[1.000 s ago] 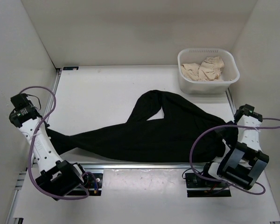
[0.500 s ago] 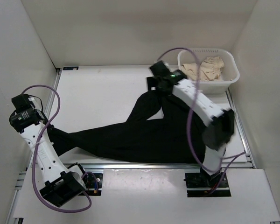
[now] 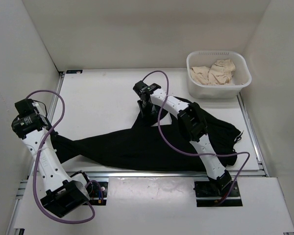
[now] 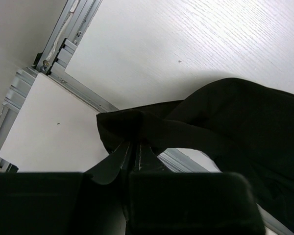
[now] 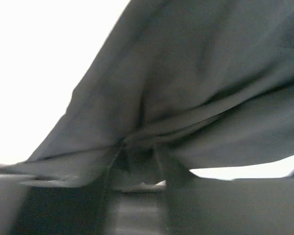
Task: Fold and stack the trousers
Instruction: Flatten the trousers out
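One pair of black trousers [image 3: 137, 149] lies across the near half of the white table [image 3: 100, 95], with its long axis running left to right, roughly parallel to the metal rail [image 3: 152, 172] at the near edge. The cloth tapers to a narrow end on the left and gathers into a broad, rumpled mass on the right. A second narrow limb branches off near the middle and points toward the far wall.

The left arm rises from its base at the near left corner and leans outward, with its wrist turned down over the narrow left end. In the left wrist view, the left gripper [image 4: 133, 148] is pinched together on a small bunched fold of the trousers, lifted well above the table edge and rail.

The right arm reaches from its base diagonally across the broad part of the garment, elbow over the cloth, to the top of the far-pointing limb. Its purple cable [image 3: 162, 105] loops alongside. The right gripper [image 5: 137, 152] is seen only through blur, but dark fabric is drawn into a tight pleat between its two fingers and drapes away upward, so it is closing on the trousers.

At the far right corner, close beside the garment, stands a white basket [image 3: 220, 91] holding beige cloth [image 3: 213, 71].
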Controlling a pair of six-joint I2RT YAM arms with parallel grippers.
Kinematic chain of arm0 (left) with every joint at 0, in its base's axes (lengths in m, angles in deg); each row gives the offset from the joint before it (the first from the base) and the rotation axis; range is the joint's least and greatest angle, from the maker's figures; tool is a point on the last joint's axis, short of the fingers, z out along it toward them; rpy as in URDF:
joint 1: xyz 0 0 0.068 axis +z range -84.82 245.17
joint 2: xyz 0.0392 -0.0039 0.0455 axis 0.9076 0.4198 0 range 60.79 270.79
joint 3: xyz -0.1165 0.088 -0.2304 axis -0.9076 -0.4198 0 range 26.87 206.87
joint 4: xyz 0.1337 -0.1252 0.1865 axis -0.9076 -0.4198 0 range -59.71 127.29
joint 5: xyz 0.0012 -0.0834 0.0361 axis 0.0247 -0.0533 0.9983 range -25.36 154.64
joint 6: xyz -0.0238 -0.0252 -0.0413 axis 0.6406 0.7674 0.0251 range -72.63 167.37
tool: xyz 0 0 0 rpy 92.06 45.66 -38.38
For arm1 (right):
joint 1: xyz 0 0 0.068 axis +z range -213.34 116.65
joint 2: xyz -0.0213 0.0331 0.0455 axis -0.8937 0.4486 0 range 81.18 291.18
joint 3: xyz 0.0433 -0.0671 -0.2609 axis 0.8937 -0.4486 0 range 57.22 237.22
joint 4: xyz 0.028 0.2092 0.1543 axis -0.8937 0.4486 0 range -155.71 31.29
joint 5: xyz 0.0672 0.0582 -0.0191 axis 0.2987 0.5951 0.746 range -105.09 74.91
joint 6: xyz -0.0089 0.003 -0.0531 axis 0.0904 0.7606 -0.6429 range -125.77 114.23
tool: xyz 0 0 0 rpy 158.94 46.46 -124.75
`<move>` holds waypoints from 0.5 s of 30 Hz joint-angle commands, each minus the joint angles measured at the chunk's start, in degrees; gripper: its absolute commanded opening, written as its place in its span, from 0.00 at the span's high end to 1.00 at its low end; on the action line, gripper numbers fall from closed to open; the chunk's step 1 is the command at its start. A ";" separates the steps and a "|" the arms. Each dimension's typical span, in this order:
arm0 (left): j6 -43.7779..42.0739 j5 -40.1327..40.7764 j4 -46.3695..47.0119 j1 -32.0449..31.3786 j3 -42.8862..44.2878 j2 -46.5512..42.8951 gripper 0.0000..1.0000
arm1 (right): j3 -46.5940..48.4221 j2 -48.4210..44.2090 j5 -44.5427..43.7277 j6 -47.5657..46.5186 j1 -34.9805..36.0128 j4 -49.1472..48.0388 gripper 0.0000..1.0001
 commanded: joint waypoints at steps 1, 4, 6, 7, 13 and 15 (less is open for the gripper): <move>-0.19 1.07 0.05 -0.23 3.11 -0.66 0.86 | 1.12 3.63 5.00 1.62 -0.88 2.33 0.73; -0.19 1.07 0.05 -0.23 3.73 -0.66 0.86 | 2.00 3.02 11.58 6.00 -3.77 -3.19 1.00; -0.19 1.86 0.05 -0.23 3.73 -0.66 0.86 | 2.00 1.17 17.19 13.17 -7.36 -11.01 1.00; -0.19 1.86 0.05 -0.23 3.73 -0.66 0.86 | 2.00 0.38 18.53 16.09 -8.61 -14.17 1.00; -0.19 2.92 0.05 -0.23 3.73 -0.66 0.86 | -11.16 -14.01 12.24 33.23 -13.98 -48.61 1.00; -0.19 2.92 0.05 -0.23 3.21 -0.66 0.86 | -6.57 -13.17 11.08 33.26 -13.98 -49.98 1.00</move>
